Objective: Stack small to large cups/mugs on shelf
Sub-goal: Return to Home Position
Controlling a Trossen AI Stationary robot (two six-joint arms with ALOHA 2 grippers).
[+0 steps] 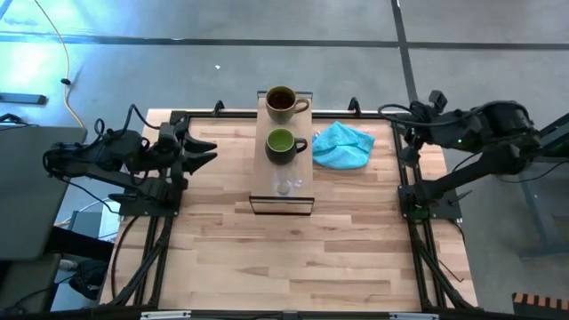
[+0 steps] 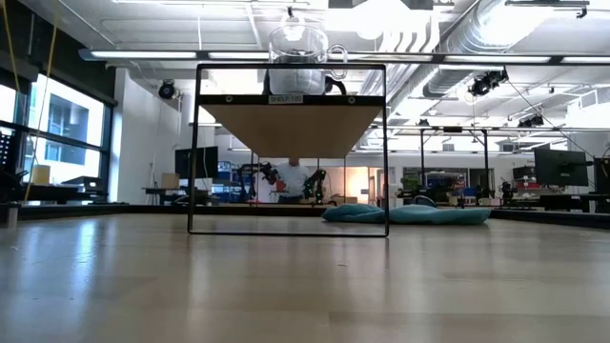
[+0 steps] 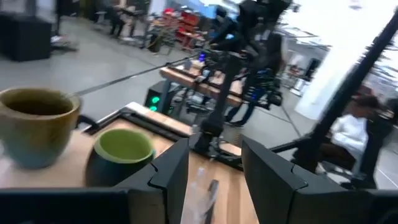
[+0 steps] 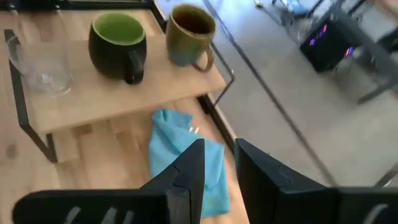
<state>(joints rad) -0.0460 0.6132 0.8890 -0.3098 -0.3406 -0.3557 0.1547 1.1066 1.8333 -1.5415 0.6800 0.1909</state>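
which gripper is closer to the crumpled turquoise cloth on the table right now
Right. The right gripper hangs just beside the crumpled turquoise cloth, at the right edge of the wooden table; the left gripper is beyond the light-wood shelf, at the left edge.

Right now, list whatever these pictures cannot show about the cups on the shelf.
- Low view: brown mug and most of the green mug hidden behind the glass cup.
- High view: glass cup too small and clear to see inside.
- Left wrist view: glass cup blurred between the left pincer's fingers.
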